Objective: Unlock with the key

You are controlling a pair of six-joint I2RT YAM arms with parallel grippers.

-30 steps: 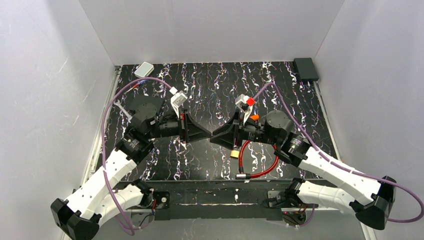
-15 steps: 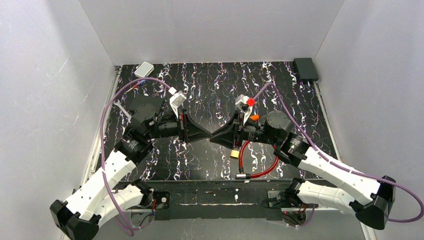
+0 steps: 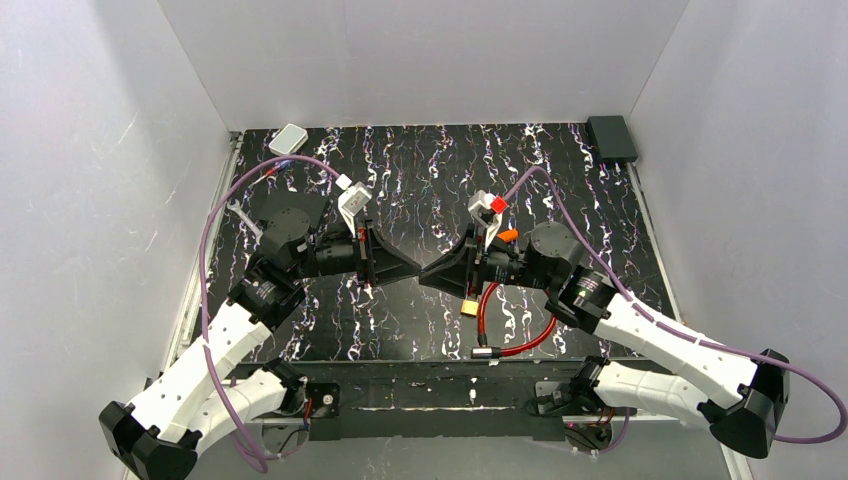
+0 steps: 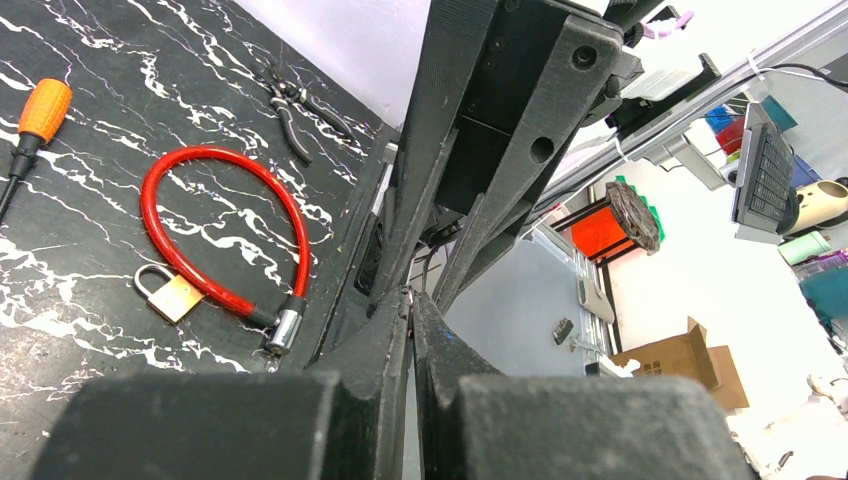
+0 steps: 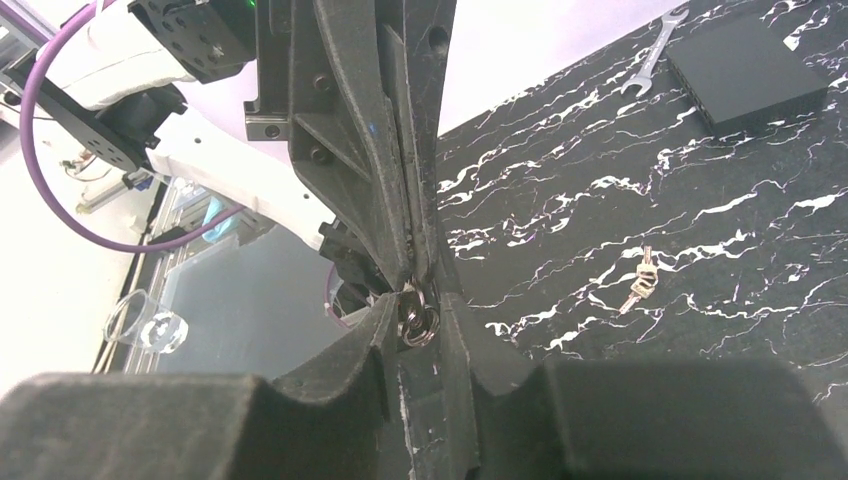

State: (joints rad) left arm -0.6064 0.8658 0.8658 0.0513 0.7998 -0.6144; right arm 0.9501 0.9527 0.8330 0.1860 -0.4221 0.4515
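- Key ring between right gripper fingers, still closing on its rim.
- Left gripper pressed fully together, tips meeting same ring; hold on it impossible to tell.
- Small silver keys flat on table farther off, untouched.

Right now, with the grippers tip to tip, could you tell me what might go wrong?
The key ring sits at the very fingertips where the left gripper and right gripper meet above the table; a slack pinch could drop it. The tips nearly touch, so pressing closer may jam them.
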